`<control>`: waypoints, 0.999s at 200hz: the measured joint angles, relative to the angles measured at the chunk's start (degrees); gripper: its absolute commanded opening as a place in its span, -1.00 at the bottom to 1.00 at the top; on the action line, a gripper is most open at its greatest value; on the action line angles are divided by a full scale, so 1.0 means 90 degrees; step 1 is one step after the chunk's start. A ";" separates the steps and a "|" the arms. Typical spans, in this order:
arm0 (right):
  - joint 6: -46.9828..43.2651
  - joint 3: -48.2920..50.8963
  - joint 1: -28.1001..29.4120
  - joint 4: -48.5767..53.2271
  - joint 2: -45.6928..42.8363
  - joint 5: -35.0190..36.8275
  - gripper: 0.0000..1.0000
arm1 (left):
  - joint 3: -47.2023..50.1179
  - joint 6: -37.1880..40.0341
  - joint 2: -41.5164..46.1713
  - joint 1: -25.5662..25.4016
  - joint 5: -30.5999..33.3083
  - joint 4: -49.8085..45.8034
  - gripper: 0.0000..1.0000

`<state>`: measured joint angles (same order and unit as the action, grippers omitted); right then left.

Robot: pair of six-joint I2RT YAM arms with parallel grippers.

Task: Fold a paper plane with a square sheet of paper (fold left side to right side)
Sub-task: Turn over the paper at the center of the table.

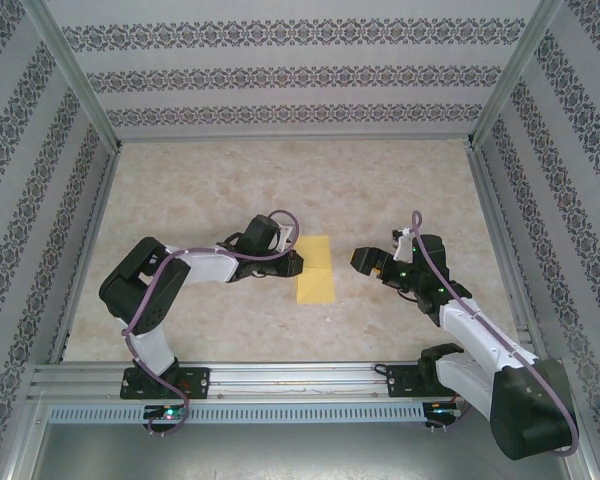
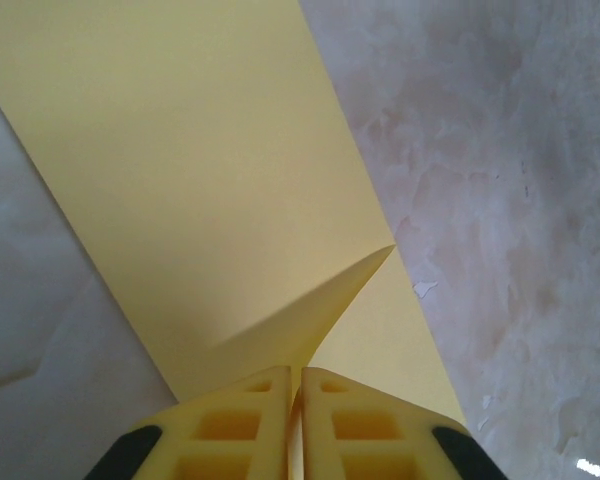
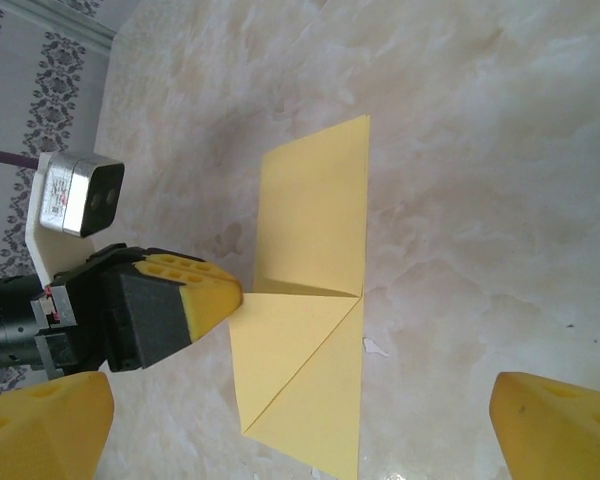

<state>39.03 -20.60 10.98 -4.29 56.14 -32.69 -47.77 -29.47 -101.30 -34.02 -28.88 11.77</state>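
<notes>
The square sheet of paper (image 1: 315, 270) lies mid-table as a narrow yellow rectangle with one corner turned over into a triangular flap (image 3: 280, 340). My left gripper (image 1: 295, 262) reaches in from the left and is shut on the flap's left tip. In the left wrist view the paper (image 2: 210, 150) rises in a ridge into the closed left gripper (image 2: 300, 372). The right wrist view shows the left gripper's fingertips (image 3: 205, 295) pinching that tip of the paper (image 3: 315, 220). My right gripper (image 1: 362, 260) hovers just right of the sheet, open and holding nothing, its jaws (image 3: 302, 410) wide apart.
Patterned walls (image 1: 280, 70) and metal posts enclose the marbled tabletop (image 1: 280, 180). A metal rail (image 1: 280, 385) runs along the near edge at the arm bases. A small white fleck (image 3: 377, 347) lies beside the paper's right edge.
</notes>
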 measured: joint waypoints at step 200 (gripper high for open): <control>0.0843 -0.0954 0.1593 -0.2528 0.3747 -0.0151 0.20 | 0.1071 -0.0593 0.0811 0.0002 0.0415 0.1324 -0.96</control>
<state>46.61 -29.19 25.32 -27.05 89.86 -34.04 -38.13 -34.81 -94.00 -34.00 -25.15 23.68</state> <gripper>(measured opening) 0.629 0.044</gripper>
